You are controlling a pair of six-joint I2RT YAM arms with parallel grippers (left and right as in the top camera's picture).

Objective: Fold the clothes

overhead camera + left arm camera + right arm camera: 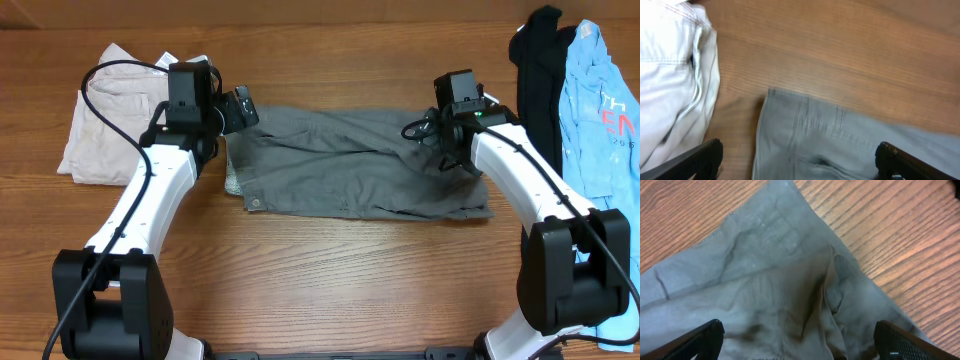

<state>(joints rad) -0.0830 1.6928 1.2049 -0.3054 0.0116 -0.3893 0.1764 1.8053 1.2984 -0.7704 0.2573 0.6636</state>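
**Wood-grain bench, grey garment lying crosswise between two open tools**

Brown wooden bench (330,260) fills the overhead view, and the clothes (350,165) lie near its middle, spread almost flat. The garment's long axis runs from the left arm's side to the right arm's side, so each arm has one short end of it close by.

The left tool (238,108) hangs over the far left corner, where the wrist view shows a stitched band and the cloth's edge meeting bare wood. The right tool (425,130) sits over the far right corner, above a bunched ridge of fabric. Neither arm is clearly nearer, since each is over its own end. Both tools have their jaws spread wide and hold nothing. The cloth shows loose beneath them in both wrist views.

The garment is a plain mid-grey, soft and creased, with long wrinkles along its length. A paler strip of lining and a small round fastener show at its left edge. A fold would likely start with each tool pinching its own far corner and bringing that edge towards the near one.

Beige trousers (105,125) lie just beside the left end, and a light-blue shirt (600,110) lies well off to the right.
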